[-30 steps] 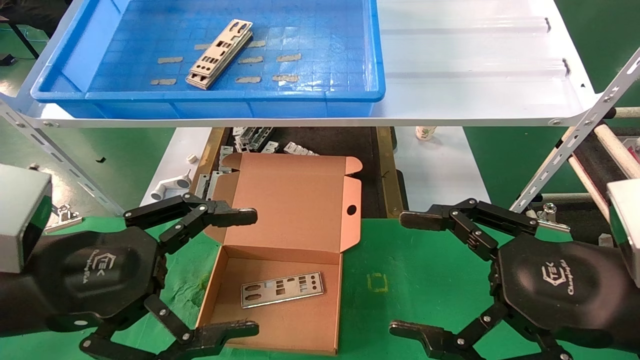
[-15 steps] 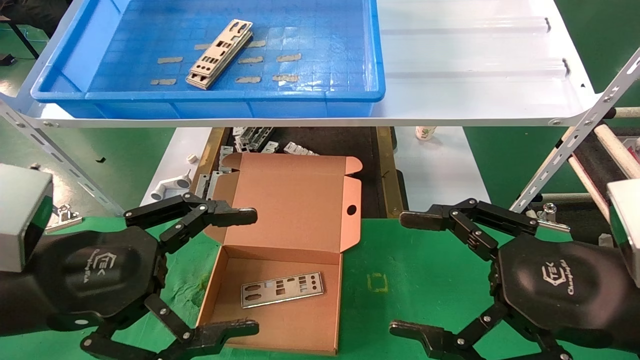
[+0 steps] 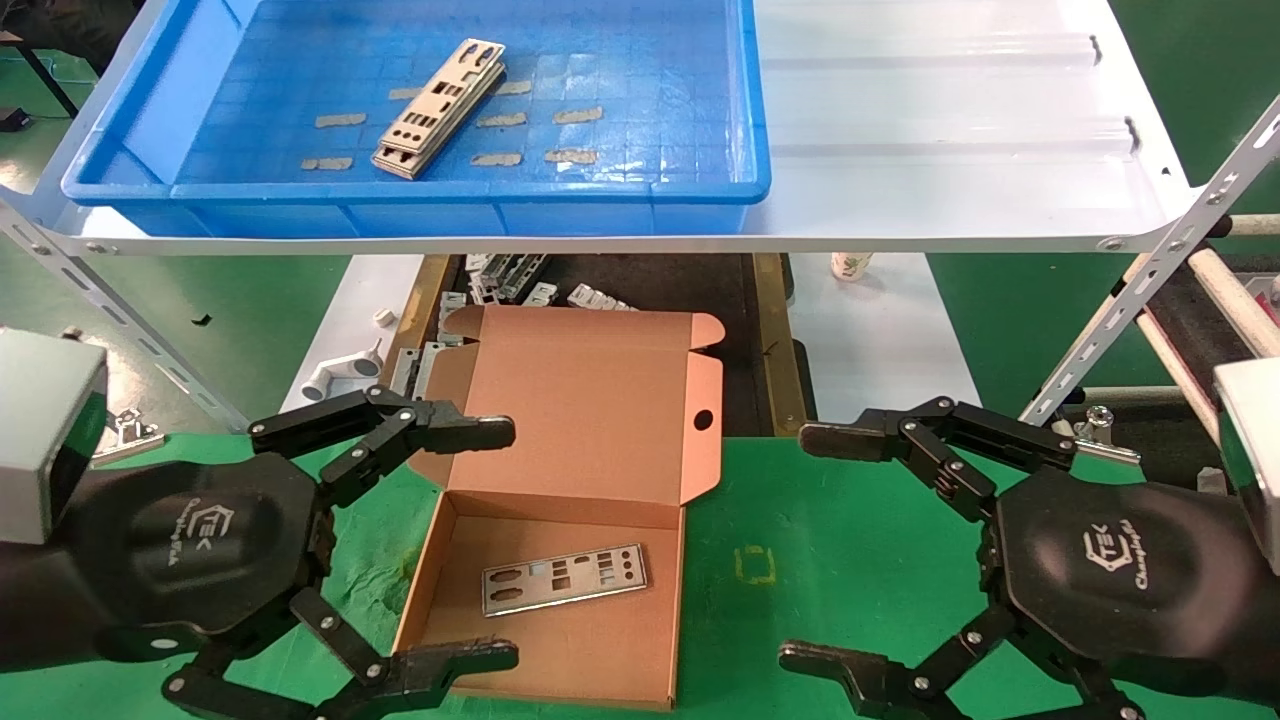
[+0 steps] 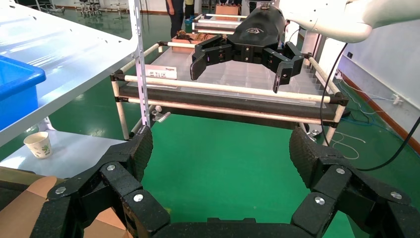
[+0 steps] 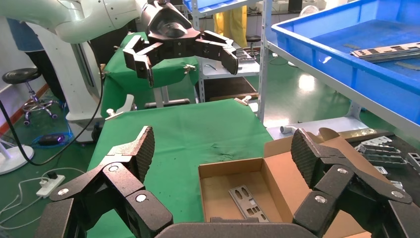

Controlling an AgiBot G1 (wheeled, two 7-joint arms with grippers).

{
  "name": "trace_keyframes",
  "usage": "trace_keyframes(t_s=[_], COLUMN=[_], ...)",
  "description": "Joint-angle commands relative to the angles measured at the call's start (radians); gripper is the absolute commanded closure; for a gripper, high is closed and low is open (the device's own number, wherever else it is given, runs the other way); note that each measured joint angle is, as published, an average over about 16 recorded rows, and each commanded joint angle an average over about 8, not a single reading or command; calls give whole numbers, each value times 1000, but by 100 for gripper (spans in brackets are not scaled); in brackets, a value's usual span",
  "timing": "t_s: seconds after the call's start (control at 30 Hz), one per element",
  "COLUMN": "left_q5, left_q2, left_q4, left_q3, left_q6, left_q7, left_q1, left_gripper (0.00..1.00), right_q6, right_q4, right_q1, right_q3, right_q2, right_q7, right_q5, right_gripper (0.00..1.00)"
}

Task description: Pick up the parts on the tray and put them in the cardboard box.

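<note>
Tray (image 3: 150, 130) sitting up on the shelf, holding a stack of parts (image 3: 440, 108). Cardboard box (image 3: 560, 500) lying open below, already containing 1 plate (image 3: 564, 578). Left gripper (image 3: 500, 545) and right gripper (image 3: 815, 548) hovering wide open, empty, between picks. Needing a reach up to the stack next. Nothing shifting since earlier.

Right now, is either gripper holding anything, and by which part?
Nothing is held. The left gripper and right gripper are both open and empty; one plate lies in the cardboard box.
</note>
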Motion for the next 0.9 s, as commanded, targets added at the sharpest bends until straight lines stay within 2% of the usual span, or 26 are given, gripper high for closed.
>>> trace_keyframes(t_s=[0.03,0.9], left_q5=[0,0], left_q2=[0,0], left_q4=[0,1], left_q3=[0,0], left_q6=[0,0], left_q7=[0,0], left_q1=[0,0], left_gripper=[0,0], right_q6=[0,0], right_q4=[0,0], right_q1=[0,0], right_q3=[0,0], right_q2=[0,0], right_q7=[0,0], right_q5=[0,0], right_gripper=[0,0])
